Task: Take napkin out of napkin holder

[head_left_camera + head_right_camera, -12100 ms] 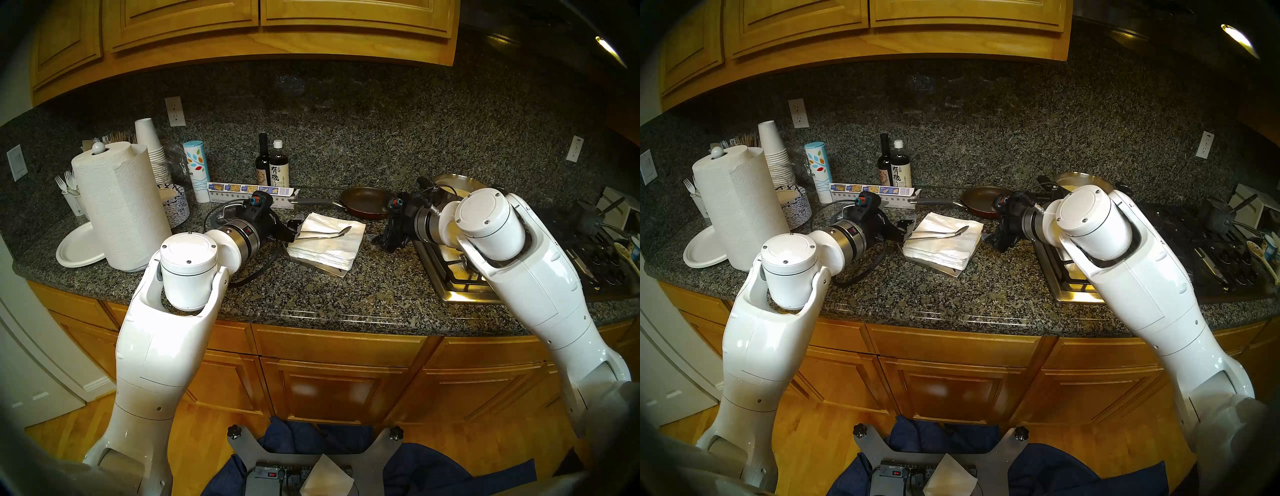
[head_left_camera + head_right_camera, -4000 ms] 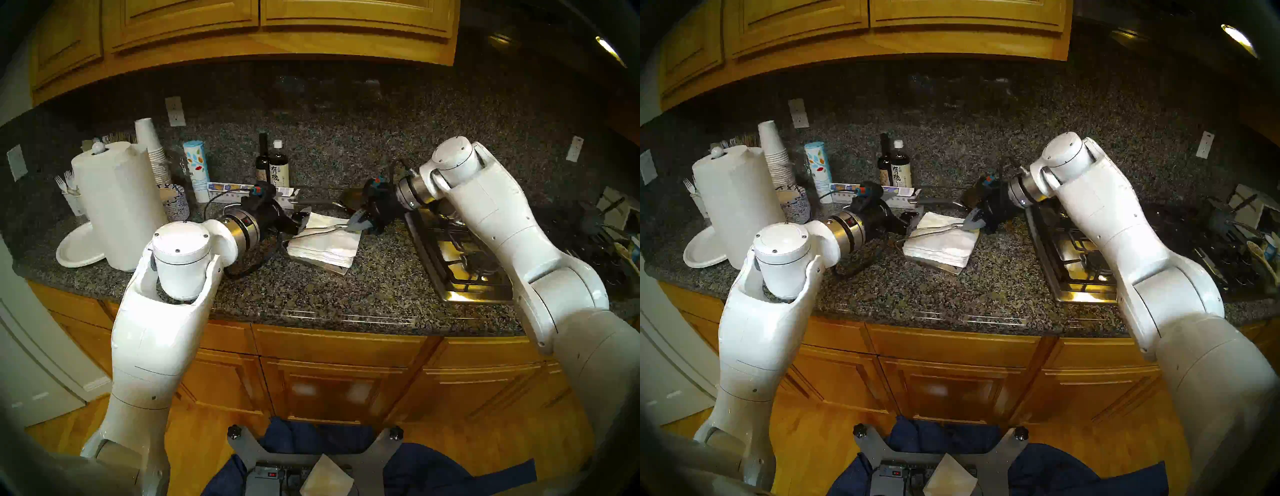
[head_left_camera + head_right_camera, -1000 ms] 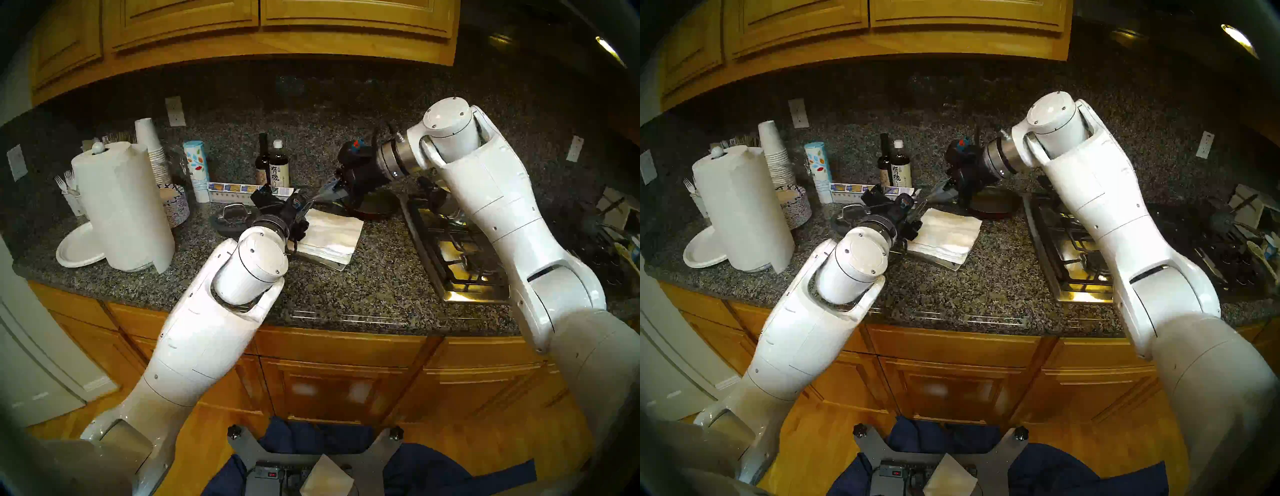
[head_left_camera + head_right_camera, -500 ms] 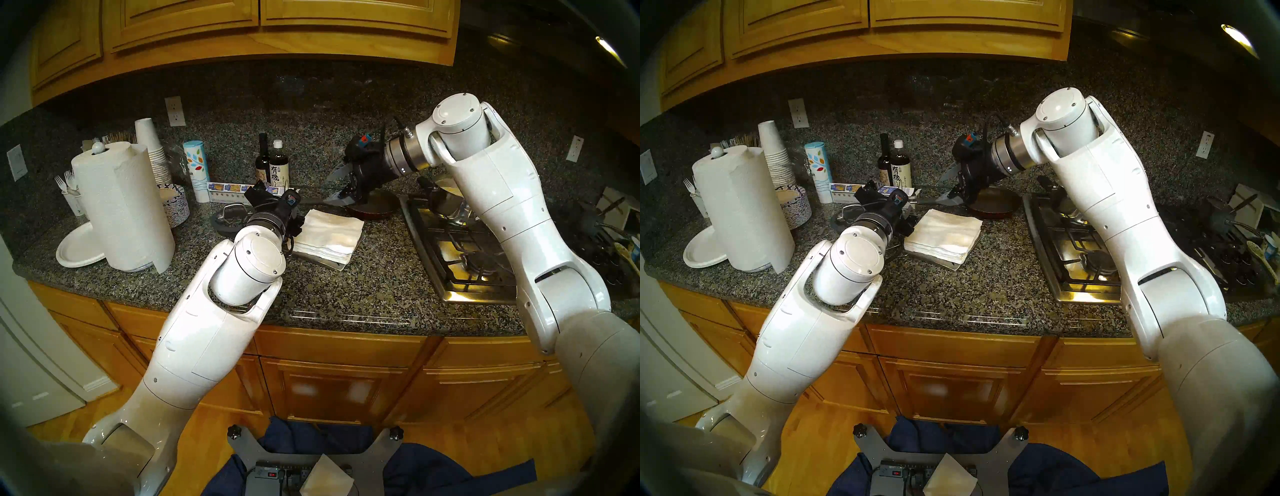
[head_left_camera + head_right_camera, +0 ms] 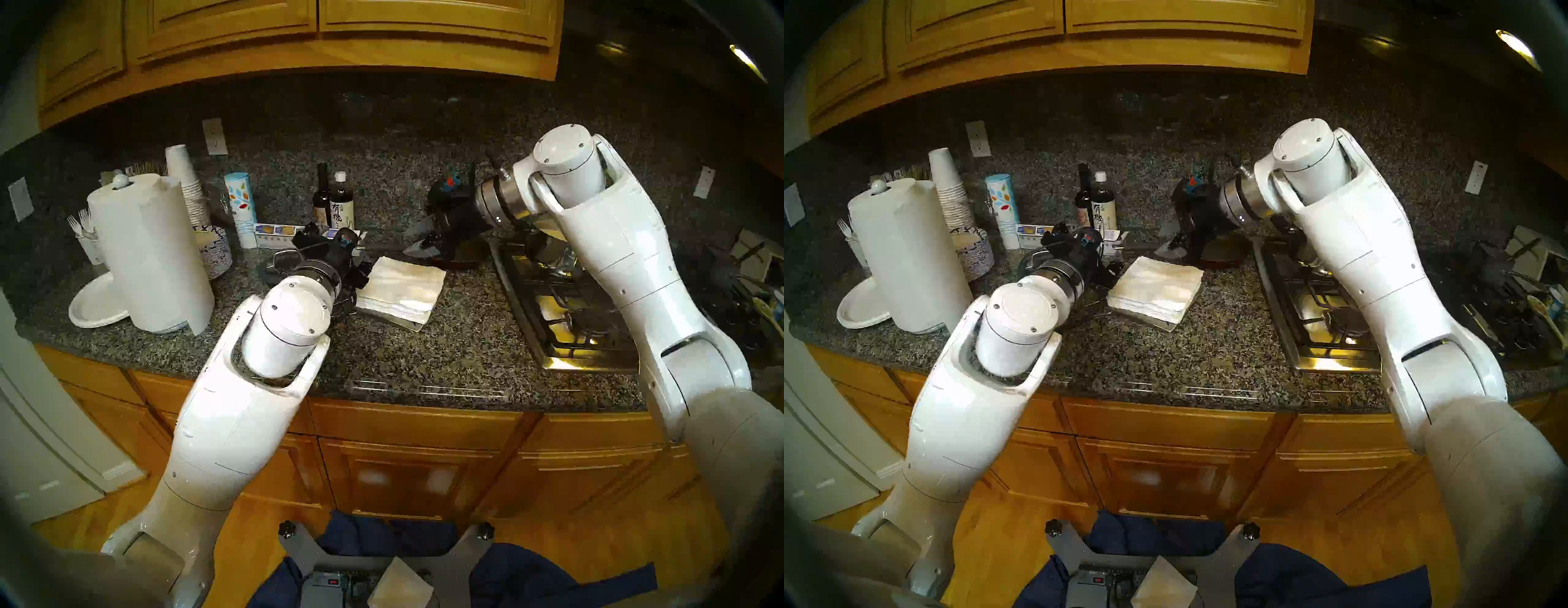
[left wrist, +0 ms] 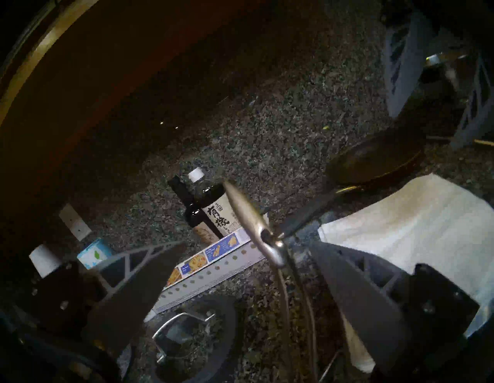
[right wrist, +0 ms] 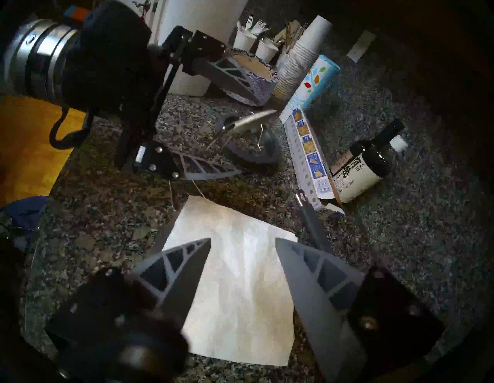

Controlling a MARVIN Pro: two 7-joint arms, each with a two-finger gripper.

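The napkin holder [image 5: 413,326] is a flat metal tray in the middle of the counter, carrying a thick stack of white napkins. The top napkin [image 5: 403,282] lies flat on that stack. The holder's wire arm is swung up and off the stack. Its spoon-shaped tip [image 6: 248,216] stands between the spread fingers of my open left gripper [image 6: 248,243], which is at the stack's left edge; I cannot tell if the arm touches a finger. My right gripper [image 7: 243,240] hovers open above the stack's far side, the napkin [image 7: 240,280] showing between its fingers [image 7: 187,267].
A frying pan [image 5: 466,259] sits right behind the stack, under the right gripper. The stove [image 5: 564,314] is to the right. A pot lid [image 5: 282,263], a long box [image 5: 275,231], two bottles [image 5: 335,204] and a paper towel roll [image 5: 148,254] crowd the left and back.
My right gripper raised the wire arm by its spoon-shaped tip, let go and is now over the stack's far side. My left gripper stayed about where it was, the raised wire arm now standing between its open fingers.
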